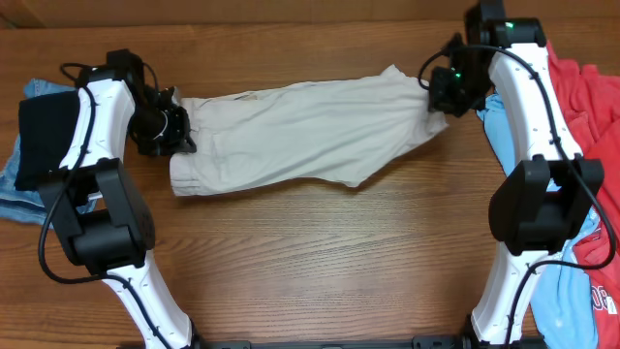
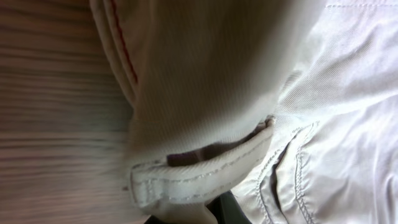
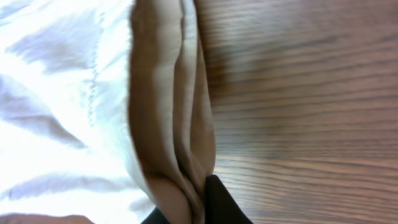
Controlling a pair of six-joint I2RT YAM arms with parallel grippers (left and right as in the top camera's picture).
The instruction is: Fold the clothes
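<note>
The beige khaki shorts [image 1: 291, 131] are stretched across the middle of the wooden table between my two grippers. My left gripper [image 1: 179, 131] is shut on the shorts' waistband end at the left; the left wrist view shows the waistband and a belt loop [image 2: 199, 174] pinched at the jaws. My right gripper [image 1: 431, 92] is shut on the leg end at the right; the right wrist view shows folded beige cloth [image 3: 171, 124] gathered between the dark fingers [image 3: 199, 205].
A red top [image 1: 591, 126] and a light-blue top [image 1: 572, 291] lie heaped at the right edge, under the right arm. Blue denim-like cloth [image 1: 24, 184] and a dark item [image 1: 44, 136] lie at the left edge.
</note>
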